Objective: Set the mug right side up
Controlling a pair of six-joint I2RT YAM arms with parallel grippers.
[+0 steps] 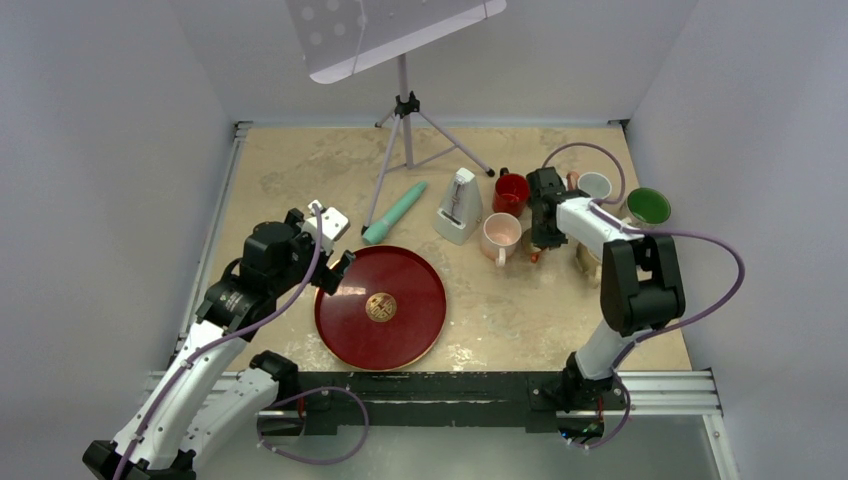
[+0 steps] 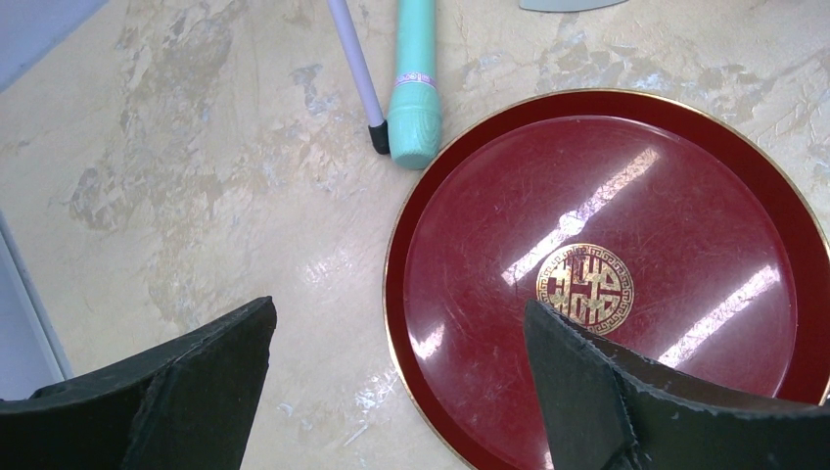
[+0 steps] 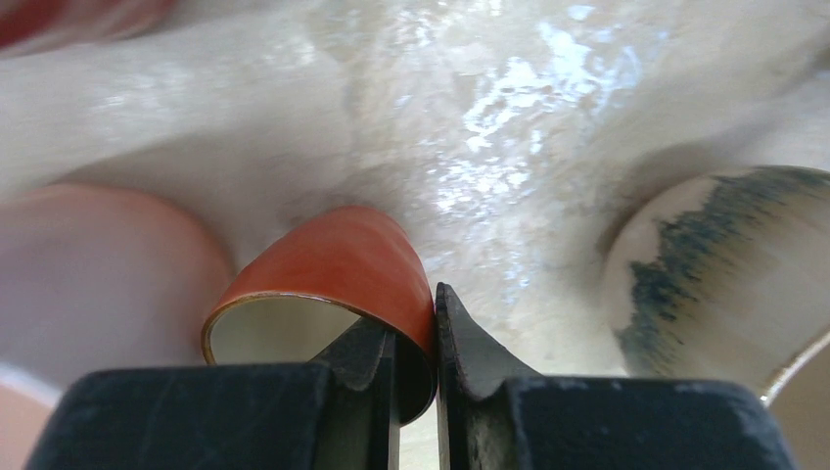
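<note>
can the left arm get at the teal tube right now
Probably yes: the left tool, open, hangs over the red plate's rim, and the teal tube lies just beyond on the table with nothing between. Only the stand's leg, ending beside the tube, might crowd a finger.

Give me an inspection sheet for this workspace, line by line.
Surface: beige marbled tabletop, no spills seen.
Job's things: orange ceramic mug with white inside, wall pinched by the right gripper.
Clutter: round red tray, teal cylinder, white metronome, red mug, pink mug, white mug, green cup.
Grippers: left gripper open over the tray's rim; right gripper shut on the orange mug.
Cables: purple cables arch over the tabletop.
Surroundings: music stand at the far edge; white walls.
</note>
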